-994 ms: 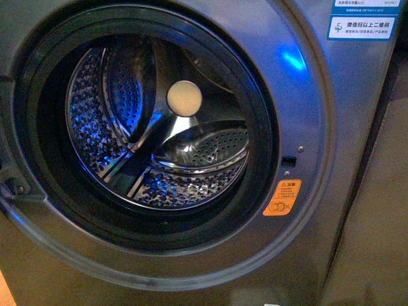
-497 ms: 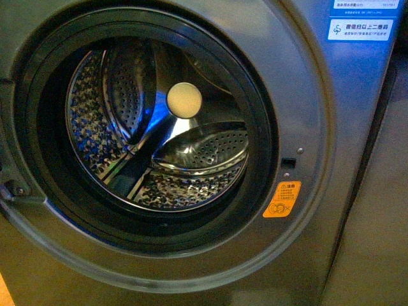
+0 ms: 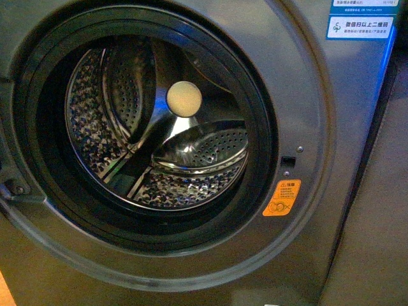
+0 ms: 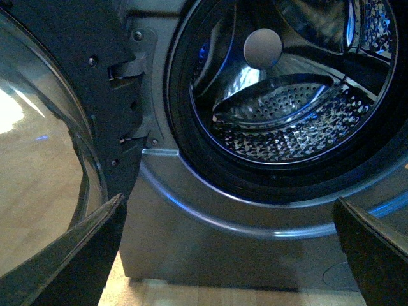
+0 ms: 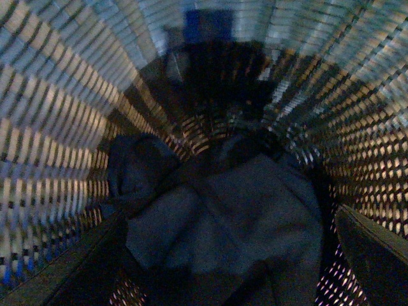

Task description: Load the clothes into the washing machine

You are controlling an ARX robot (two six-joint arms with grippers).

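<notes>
The grey washing machine (image 3: 306, 115) fills the front view, its round black-rimmed opening uncovered and the perforated steel drum (image 3: 191, 185) showing no fabric. Neither arm shows there. In the left wrist view my left gripper (image 4: 233, 255) is open in front of the machine's lower front (image 4: 223, 236), below the drum (image 4: 287, 121), with nothing between its fingers (image 4: 76, 255). The right wrist view looks down into a woven mesh basket (image 5: 57, 127), where the dark navy clothes (image 5: 223, 223) lie crumpled at the bottom. My right gripper (image 5: 229, 261) is open just above them, one finger (image 5: 373, 248) on each side.
The machine's glass door (image 4: 44, 159) stands swung open on its hinge (image 4: 131, 64) beside the left gripper. An orange warning sticker (image 3: 282, 197) sits right of the opening. A plain grey panel (image 3: 382, 223) stands to the machine's right. Light wooden floor (image 4: 223, 296) runs below.
The blue light on the machine's front and inside the drum has faded. The camera view has barely shifted; the drum looks the same.
</notes>
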